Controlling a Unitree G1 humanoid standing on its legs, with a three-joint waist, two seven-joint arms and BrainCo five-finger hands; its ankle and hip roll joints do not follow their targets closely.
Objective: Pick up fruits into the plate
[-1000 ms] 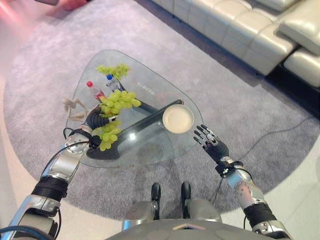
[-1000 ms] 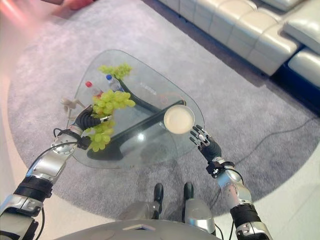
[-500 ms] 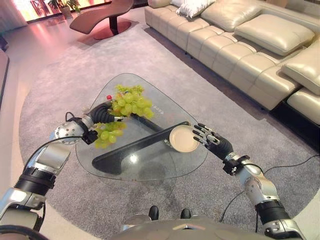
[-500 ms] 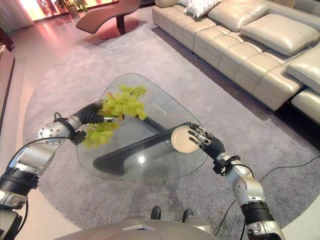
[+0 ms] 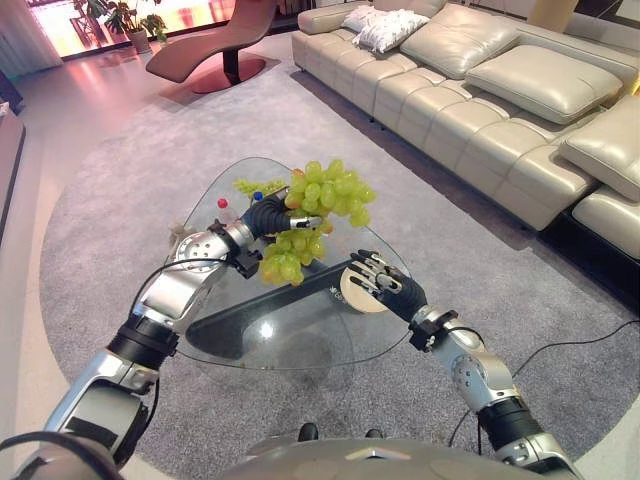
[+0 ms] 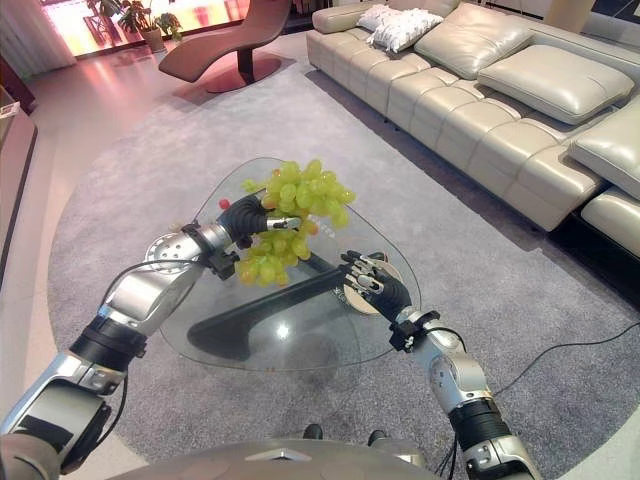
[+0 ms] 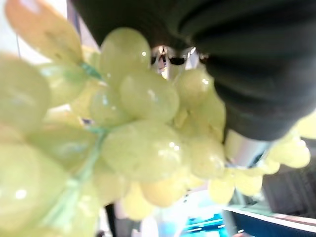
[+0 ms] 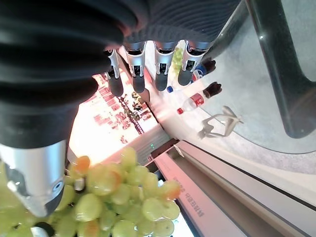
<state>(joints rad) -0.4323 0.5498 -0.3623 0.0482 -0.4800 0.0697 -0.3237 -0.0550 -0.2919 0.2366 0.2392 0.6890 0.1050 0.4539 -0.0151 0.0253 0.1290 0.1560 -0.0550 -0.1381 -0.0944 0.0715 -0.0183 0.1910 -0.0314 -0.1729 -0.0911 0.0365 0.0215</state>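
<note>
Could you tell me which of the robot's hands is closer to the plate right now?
Right. The right hand hovers with straight fingers over the plate, while the left hand holds the grapes above the glass table.

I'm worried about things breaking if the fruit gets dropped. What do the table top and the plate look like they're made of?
The table top looks like clear glass: its dark base and the rug show through it, and a light glints off it. The plate, partly behind the right robot hand, is cream and smooth; ceramic or plastic, I can't tell which. The left robot hand holds the grapes above the table.
</note>
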